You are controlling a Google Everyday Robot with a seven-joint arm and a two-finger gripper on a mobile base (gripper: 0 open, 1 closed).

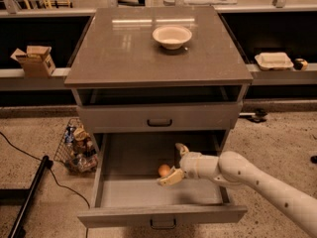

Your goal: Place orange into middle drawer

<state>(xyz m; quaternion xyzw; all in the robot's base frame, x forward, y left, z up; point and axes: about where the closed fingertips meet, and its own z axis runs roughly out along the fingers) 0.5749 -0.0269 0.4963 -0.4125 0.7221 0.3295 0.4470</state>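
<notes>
The middle drawer (119,192) is pulled out wide, showing its plain grey inside. The orange (164,170) lies on the drawer floor near the middle, small and round. My gripper (175,163) reaches into the drawer from the right on a white arm. Its fingers are open, one (181,149) raised behind and one (171,177) low in front. The orange sits just left of the fingers, free of them.
A white bowl (172,35) stands on the cabinet top (124,53). The drawer above (159,118) is shut. A wire basket of items (77,145) sits on the floor at left. A cardboard box (34,59) and a tray (273,60) rest on side shelves.
</notes>
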